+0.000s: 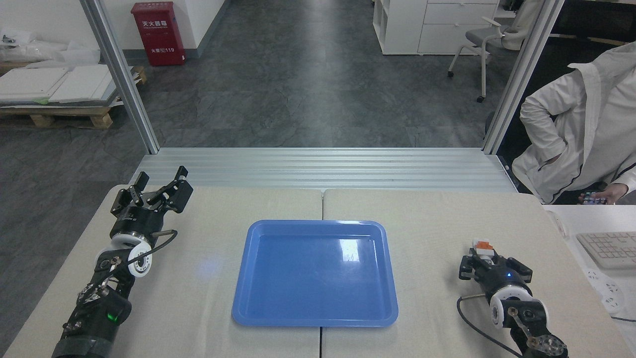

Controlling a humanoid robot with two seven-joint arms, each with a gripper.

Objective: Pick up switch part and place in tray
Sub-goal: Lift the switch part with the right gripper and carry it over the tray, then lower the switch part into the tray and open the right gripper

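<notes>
The switch part [483, 245], of which a white body with an orange block shows, sticks up from my right gripper [486, 258] at the right of the table. That gripper is shut on it, to the right of the tray and apart from it. The part's lower end is hidden between the dark fingers. The blue tray [316, 272] lies flat in the middle of the table with nothing in it. My left gripper [160, 185] rests at the far left of the table, open and holding nothing.
A person in a white coat [586, 124] sits past the table's right corner, holding a phone. A keyboard [608, 247] and a power strip [608, 291] lie at the right edge. A ribbed metal ramp [323, 166] borders the table's far side.
</notes>
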